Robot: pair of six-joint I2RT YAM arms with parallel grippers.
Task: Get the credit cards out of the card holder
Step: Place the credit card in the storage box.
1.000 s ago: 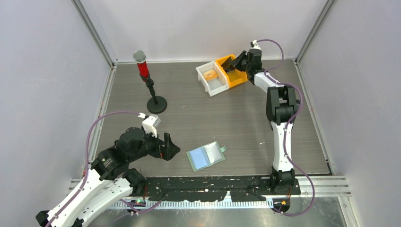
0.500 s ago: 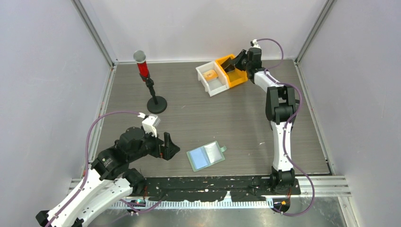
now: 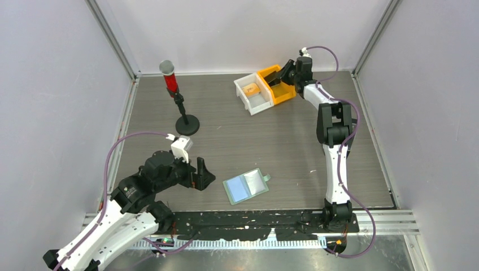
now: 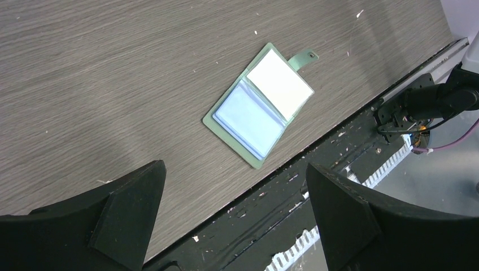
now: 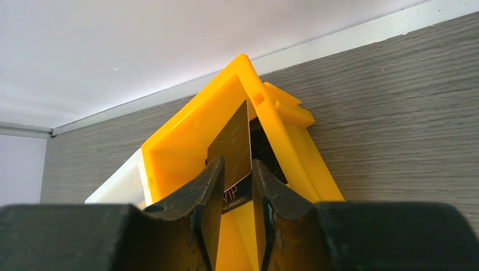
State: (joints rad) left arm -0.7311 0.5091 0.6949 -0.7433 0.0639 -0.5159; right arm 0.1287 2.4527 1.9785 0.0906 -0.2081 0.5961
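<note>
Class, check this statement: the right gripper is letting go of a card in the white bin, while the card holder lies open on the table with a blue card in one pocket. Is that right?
Not quite. The right gripper is letting go of the card in the orange bin, not the white bin, as the right wrist view shows. The rest stands: the card holder lies open with a blue card in one pocket.

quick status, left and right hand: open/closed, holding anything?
Left hand: open, holding nothing.
Right hand: opening, letting go of a thin dark-gold VIP card in the orange plastic bin.
</note>
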